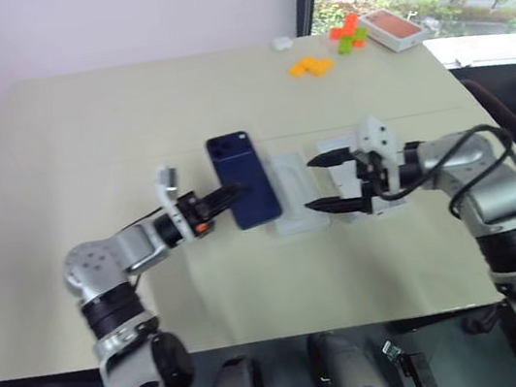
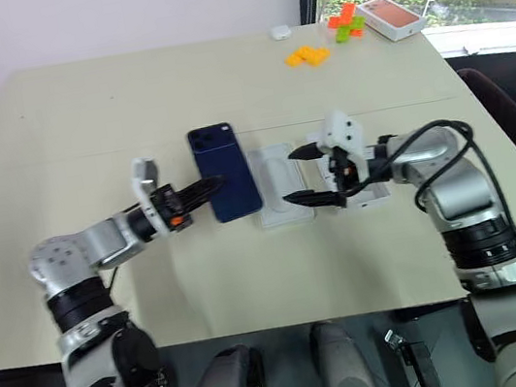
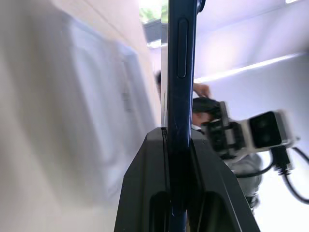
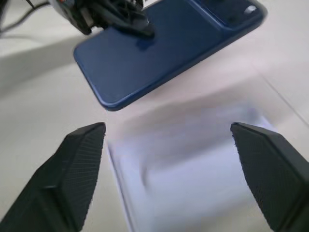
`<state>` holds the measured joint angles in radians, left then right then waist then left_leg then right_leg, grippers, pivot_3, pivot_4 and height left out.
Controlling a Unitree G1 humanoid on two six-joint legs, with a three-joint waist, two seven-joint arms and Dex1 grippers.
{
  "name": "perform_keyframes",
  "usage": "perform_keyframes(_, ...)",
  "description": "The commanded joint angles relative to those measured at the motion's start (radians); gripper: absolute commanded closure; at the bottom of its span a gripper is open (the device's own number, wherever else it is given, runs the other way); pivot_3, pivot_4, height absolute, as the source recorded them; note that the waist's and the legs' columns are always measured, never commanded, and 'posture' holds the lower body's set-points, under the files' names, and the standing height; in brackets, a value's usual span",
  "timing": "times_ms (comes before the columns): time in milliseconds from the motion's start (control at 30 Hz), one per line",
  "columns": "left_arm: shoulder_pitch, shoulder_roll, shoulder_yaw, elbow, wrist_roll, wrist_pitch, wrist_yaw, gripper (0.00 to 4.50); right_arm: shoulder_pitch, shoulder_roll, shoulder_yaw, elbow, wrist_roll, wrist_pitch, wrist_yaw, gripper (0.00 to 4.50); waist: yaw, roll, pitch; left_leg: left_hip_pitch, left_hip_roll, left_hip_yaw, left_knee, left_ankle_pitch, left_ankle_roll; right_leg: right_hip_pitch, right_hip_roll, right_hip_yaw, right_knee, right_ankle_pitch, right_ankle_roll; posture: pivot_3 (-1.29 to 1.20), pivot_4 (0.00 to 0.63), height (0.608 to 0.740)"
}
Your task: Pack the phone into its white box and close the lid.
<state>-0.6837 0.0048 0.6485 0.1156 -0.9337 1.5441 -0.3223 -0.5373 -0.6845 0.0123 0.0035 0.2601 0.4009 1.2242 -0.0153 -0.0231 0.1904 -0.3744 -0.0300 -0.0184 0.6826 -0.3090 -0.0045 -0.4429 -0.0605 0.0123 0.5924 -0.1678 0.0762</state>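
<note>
The dark navy phone [image 1: 243, 178] hangs just above the table, back side up, its camera cluster at the far end. My left gripper [image 1: 229, 198] is shut on its near left edge, and the left wrist view shows the phone [image 3: 176, 96] edge-on between the fingers. Right of the phone, two white flat pieces lie side by side, one [image 1: 295, 192] next to it and the other [image 1: 369, 197] under my right arm. I cannot tell which is the white box and which the lid. My right gripper [image 1: 332, 180] stands open over the gap between them, holding nothing, its fingertips [image 4: 87, 140] wide apart.
At the far right corner of the table [image 1: 86, 162] stands a white box with an orange-red top [image 1: 392, 28], with orange blocks [image 1: 312, 66], green and orange blocks [image 1: 348, 35] and a small white object [image 1: 282, 43] near it.
</note>
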Motion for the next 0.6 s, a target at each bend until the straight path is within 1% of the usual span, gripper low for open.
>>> perform_keyframes(33,-0.022,-0.064,0.021,-0.021,-0.033,-0.036,0.076,4.5,0.006,-0.026,-0.045,0.027,0.011,-0.067,-0.013,0.04,-0.008,0.0,0.0,0.001,0.001,0.001,0.0,0.0,0.0,0.0,0.001,0.001,0.0,0.0,0.0,0.0,0.15,0.74)
perform_keyframes(100,-0.013,-0.077,0.008,-0.022,-0.022,-0.063,0.099,4.5,0.008,-0.03,-0.048,0.029,0.023,-0.069,-0.016,0.04,-0.009,0.0,0.001,0.002,0.004,0.002,-0.001,0.0,0.0,-0.001,0.005,0.002,0.001,0.0,0.0,0.0,0.15,0.74)
perform_keyframes(233,-0.017,-0.114,0.02,0.017,-0.042,-0.075,0.152,4.5,0.015,-0.048,-0.063,0.034,0.033,-0.064,-0.029,0.04,-0.002,-0.001,0.002,0.002,0.007,0.001,0.0,0.003,-0.005,-0.001,0.014,0.003,0.001,0.0,0.0,0.0,0.15,0.74)
perform_keyframes(333,-0.003,-0.118,-0.007,0.007,-0.036,-0.097,0.162,4.5,0.019,-0.059,-0.064,0.043,0.031,-0.079,-0.04,0.04,0.001,-0.001,0.002,0.001,0.007,0.001,0.0,0.003,-0.006,-0.001,0.014,0.003,0.001,-0.001,0.0,0.0,0.15,0.74)
perform_keyframes(400,-0.008,-0.117,0.0,0.03,-0.042,-0.105,0.171,4.5,0.02,-0.062,-0.063,0.043,0.035,-0.084,-0.047,0.04,0.003,-0.001,0.002,0.0,0.006,0.001,0.0,0.003,-0.006,-0.001,0.013,0.003,0.0,-0.001,0.0,0.0,0.15,0.74)
perform_keyframes(500,-0.014,-0.099,-0.04,0.068,-0.015,-0.127,0.159,4.5,0.022,-0.059,-0.058,0.042,0.032,-0.094,-0.058,0.04,0.003,-0.001,0.002,0.0,0.006,0.001,0.0,0.003,-0.005,-0.001,0.012,0.004,0.0,-0.001,0.0,0.0,0.15,0.74)
perform_keyframes(600,-0.015,-0.083,-0.079,0.098,-0.007,-0.108,0.154,4.5,0.021,-0.053,-0.055,0.037,0.037,-0.095,-0.068,0.04,0.004,-0.001,0.002,0.001,0.006,0.001,0.0,0.003,-0.005,-0.001,0.012,0.004,0.0,0.0,0.0,0.0,0.15,0.74)
